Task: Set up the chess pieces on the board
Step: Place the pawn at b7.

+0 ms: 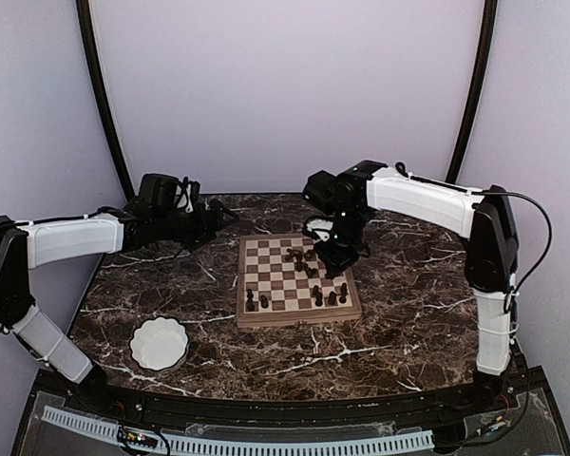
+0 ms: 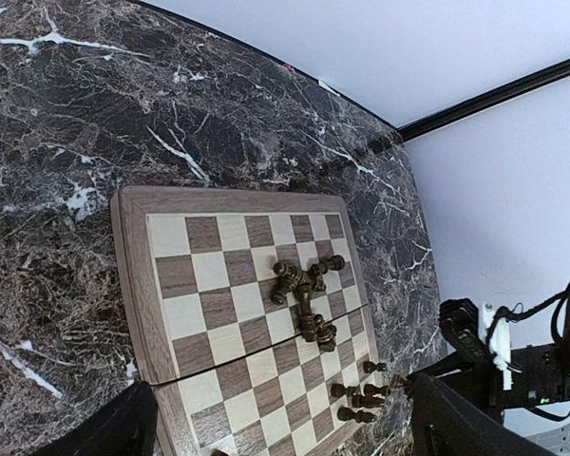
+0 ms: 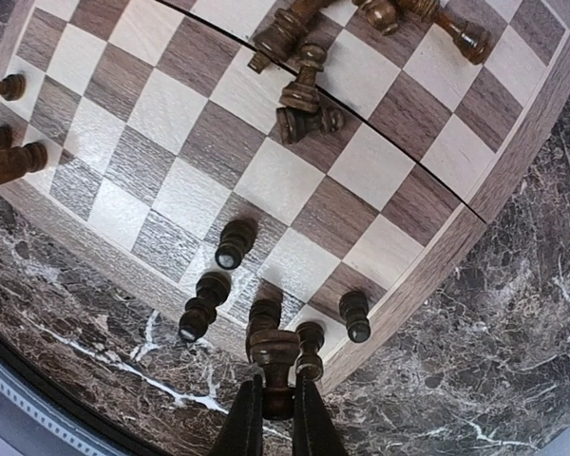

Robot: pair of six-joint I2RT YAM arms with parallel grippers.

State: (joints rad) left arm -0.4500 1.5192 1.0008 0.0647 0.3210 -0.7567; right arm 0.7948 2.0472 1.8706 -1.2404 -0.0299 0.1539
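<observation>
The board (image 1: 277, 285) lies in the middle of the marble table. Several dark chess pieces lie tumbled in a pile (image 1: 299, 256) on its far half, and the same pile (image 2: 304, 280) shows in the left wrist view. Others stand along the near rows (image 3: 235, 242). My right gripper (image 3: 275, 418) hangs over the board's near right corner, shut on a dark chess piece (image 3: 277, 356) held upright just above the standing ones. My left gripper (image 1: 226, 219) is open and empty, hovering left of the board's far edge. Its dark fingers (image 2: 456, 418) frame the board (image 2: 133, 285).
A white scalloped bowl (image 1: 159, 344) sits on the table near the front left. Three pieces (image 1: 255, 302) stand at the board's near left. The marble top (image 1: 408, 304) stretches right of the board, with the curved backdrop wall behind.
</observation>
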